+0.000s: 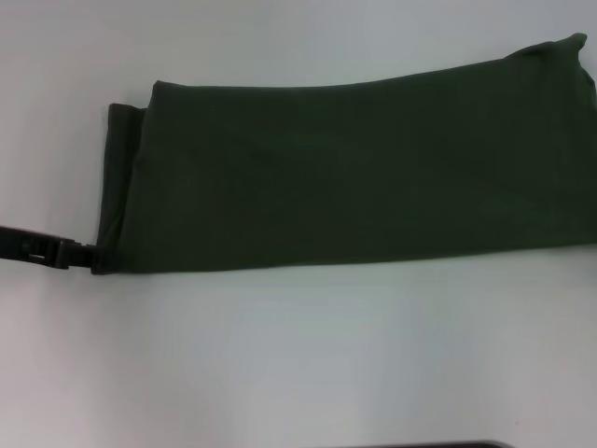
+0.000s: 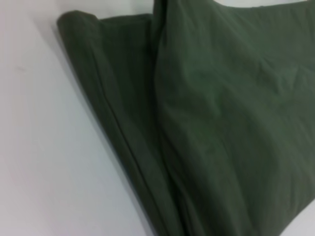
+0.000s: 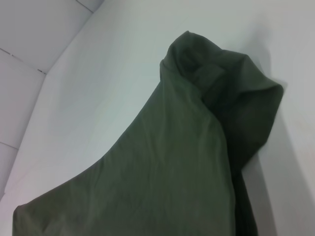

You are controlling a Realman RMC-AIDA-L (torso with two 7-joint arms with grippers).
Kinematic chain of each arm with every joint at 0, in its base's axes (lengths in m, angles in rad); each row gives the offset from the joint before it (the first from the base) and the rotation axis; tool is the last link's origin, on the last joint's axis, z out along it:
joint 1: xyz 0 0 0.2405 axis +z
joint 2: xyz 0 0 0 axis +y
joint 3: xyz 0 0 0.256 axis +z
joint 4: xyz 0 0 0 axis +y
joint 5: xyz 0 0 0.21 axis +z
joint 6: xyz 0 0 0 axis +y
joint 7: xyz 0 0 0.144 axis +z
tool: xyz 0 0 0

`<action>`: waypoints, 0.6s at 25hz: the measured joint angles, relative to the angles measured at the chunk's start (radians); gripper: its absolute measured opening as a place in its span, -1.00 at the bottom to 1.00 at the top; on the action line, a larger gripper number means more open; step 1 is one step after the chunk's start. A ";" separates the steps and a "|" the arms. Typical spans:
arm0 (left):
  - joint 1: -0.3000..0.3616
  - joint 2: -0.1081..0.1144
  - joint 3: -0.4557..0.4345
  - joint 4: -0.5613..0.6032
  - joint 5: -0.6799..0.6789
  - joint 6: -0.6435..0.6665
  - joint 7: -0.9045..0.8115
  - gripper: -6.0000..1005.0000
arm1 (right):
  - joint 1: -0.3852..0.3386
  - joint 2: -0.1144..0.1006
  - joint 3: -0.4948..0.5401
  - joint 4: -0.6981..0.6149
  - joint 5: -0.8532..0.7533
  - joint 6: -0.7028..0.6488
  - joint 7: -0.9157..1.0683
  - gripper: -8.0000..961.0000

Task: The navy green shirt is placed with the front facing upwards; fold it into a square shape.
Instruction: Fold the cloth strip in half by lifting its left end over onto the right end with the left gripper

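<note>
The navy green shirt point(image 1: 354, 173) lies on the white table point(image 1: 280, 355) folded into a long band that runs from the left to past the right edge of the head view. No lettering shows. At the band's left end a narrow under-layer point(image 1: 121, 187) sticks out. My left gripper point(image 1: 82, 258) comes in low from the left and meets the shirt's near left corner. The left wrist view shows the layered folded edges point(image 2: 133, 147) close up. In the right wrist view, the shirt's right end point(image 3: 221, 83) is bunched and slightly raised. My right gripper shows in no view.
A dark strip point(image 1: 438, 445) shows at the bottom edge of the head view. Wall panels point(image 3: 34, 34) stand beyond the table's far side in the right wrist view.
</note>
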 joint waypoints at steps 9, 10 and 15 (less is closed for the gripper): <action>-0.002 -0.001 0.002 -0.002 0.003 -0.011 -0.005 -0.54 | 0.000 -0.002 0.001 0.000 0.004 0.001 0.000 -0.96; -0.003 -0.001 0.002 -0.003 0.005 -0.011 -0.005 -0.59 | 0.000 -0.002 0.001 0.000 0.004 0.001 0.000 -0.96; -0.005 -0.003 0.002 -0.003 0.010 -0.013 -0.005 -0.92 | 0.000 -0.002 0.001 0.000 0.004 0.003 0.000 -0.96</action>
